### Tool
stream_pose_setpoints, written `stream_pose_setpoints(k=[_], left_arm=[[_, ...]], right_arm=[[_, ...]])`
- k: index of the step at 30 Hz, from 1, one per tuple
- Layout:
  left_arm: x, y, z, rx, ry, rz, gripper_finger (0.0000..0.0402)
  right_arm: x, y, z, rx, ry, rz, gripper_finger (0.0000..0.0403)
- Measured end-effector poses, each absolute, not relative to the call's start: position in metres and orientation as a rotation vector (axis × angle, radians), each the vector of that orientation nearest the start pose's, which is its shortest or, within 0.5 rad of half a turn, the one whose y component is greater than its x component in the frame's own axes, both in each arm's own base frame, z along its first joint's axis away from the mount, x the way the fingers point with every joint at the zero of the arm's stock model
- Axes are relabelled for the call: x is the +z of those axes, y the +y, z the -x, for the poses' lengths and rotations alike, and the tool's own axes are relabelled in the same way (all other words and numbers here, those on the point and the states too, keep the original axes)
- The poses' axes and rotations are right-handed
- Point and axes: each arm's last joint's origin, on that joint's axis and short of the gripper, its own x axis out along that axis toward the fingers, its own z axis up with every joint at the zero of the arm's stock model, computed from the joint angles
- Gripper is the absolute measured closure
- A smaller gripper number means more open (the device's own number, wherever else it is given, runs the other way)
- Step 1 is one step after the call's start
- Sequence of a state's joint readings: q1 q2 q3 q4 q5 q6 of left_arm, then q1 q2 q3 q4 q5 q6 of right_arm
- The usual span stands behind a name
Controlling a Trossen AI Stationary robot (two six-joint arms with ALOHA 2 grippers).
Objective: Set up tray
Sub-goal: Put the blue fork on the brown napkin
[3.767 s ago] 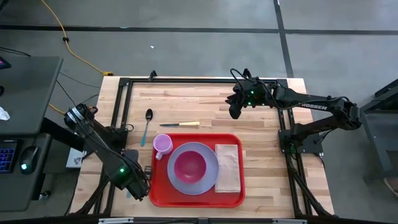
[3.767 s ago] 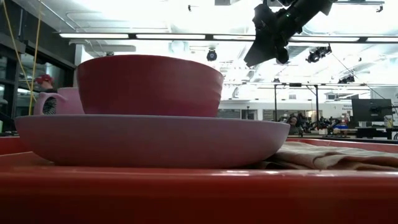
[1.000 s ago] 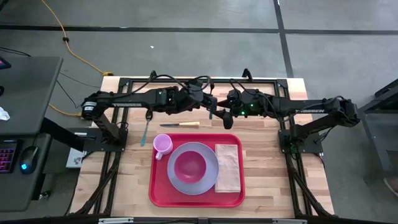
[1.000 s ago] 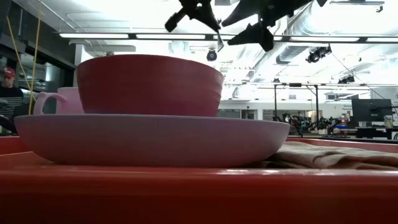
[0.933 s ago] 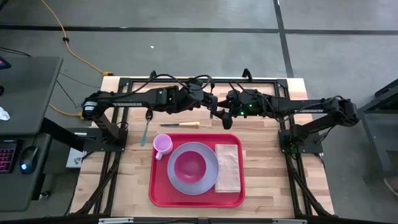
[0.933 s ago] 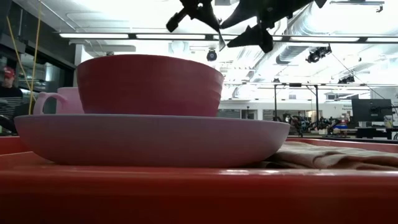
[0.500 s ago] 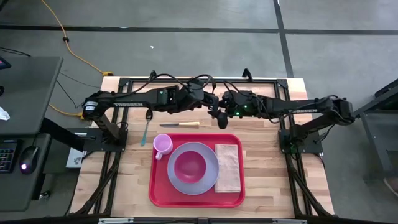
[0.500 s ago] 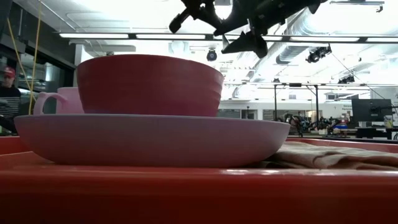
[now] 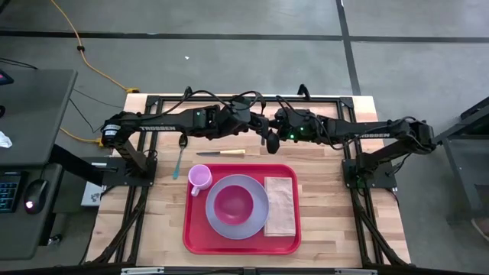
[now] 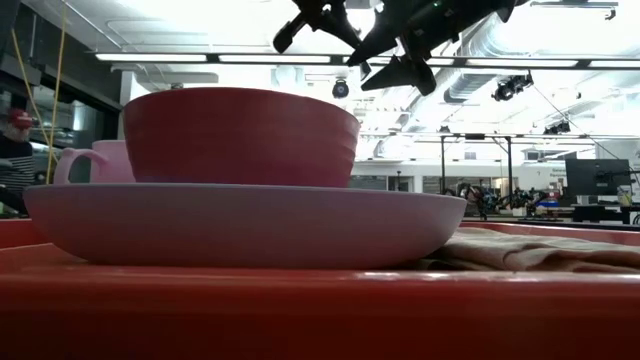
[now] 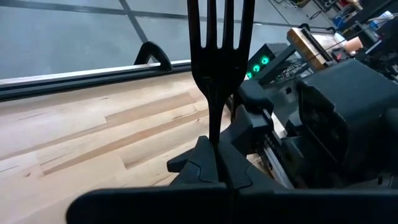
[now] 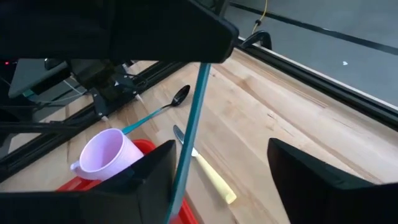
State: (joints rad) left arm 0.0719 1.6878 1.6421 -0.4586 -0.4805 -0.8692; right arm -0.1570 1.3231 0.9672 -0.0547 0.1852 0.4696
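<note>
Left tool (image 11: 214,163) grips fork (image 11: 219,46) — right tool (image 12: 217,168) seemingly agape.

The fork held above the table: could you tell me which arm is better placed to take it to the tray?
Probably right: the right gripper is open around the fork, which the left gripper is holding up.

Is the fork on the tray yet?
No, the fork is in the air, held in the left gripper above the wooden table, behind the red tray.

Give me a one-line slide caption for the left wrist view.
Left hand holding a dark fork upright, right hand close beyond.
</note>
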Motion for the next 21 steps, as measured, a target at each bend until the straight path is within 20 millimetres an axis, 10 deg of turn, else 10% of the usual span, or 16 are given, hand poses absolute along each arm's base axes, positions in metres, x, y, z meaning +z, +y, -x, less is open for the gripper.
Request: stream_pose_setpoints(k=[15,21], left_arm=[[0.3725,0.0409,-0.3799,0.702,0.194,0.738,0.0392],[0.3731,0.0404,-0.3805,0.68,0.196,0.745,0.039]], right_arm=[[0.2935,-0.0512,-0.2901,-0.419,0.315,-0.422,0.0381],[0.2935,-0.0519,-0.2898,-0.446,0.308,-0.43,0.0399]])
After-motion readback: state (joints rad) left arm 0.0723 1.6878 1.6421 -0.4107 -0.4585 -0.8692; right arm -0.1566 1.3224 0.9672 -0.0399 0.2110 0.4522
